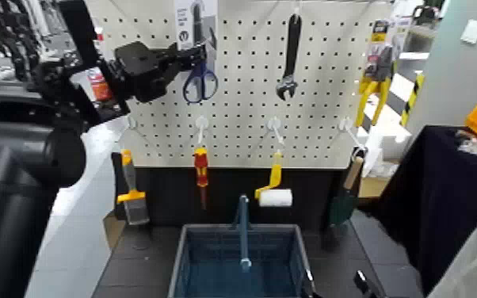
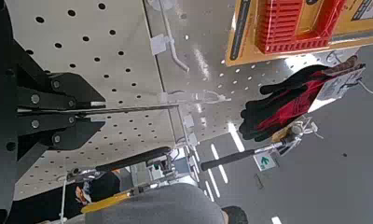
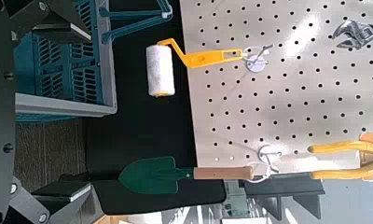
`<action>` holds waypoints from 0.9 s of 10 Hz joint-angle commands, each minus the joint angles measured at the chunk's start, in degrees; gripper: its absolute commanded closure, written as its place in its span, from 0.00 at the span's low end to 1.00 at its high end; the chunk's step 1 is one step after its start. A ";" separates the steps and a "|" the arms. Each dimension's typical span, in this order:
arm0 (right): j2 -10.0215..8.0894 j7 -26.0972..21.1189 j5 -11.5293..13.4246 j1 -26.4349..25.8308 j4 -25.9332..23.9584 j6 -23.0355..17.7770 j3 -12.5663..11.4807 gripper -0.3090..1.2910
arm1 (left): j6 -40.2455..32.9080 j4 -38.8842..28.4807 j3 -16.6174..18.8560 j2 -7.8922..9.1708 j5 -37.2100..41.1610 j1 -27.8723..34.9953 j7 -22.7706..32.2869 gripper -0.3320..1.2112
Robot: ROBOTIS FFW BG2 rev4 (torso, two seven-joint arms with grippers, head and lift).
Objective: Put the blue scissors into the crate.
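At the pegboard, left gripper clamped on one scissors card, right gripper (jaws apart)

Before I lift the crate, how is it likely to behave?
The crate should feel fairly stiff, given its ribbed plastic walls. It looks light for its size, being open-topped. Its upright handle may swing.

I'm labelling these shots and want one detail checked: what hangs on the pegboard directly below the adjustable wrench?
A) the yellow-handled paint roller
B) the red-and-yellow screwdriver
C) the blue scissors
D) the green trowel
A: in the head view the paint roller, with its yellow handle and white sleeve, hangs below the wrench.
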 commanded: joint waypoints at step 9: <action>0.00 0.00 -0.10 0.27 -0.18 0.52 -0.31 0.31 | 2.05 -5.30 1.79 -1.28 2.64 4.62 1.33 0.98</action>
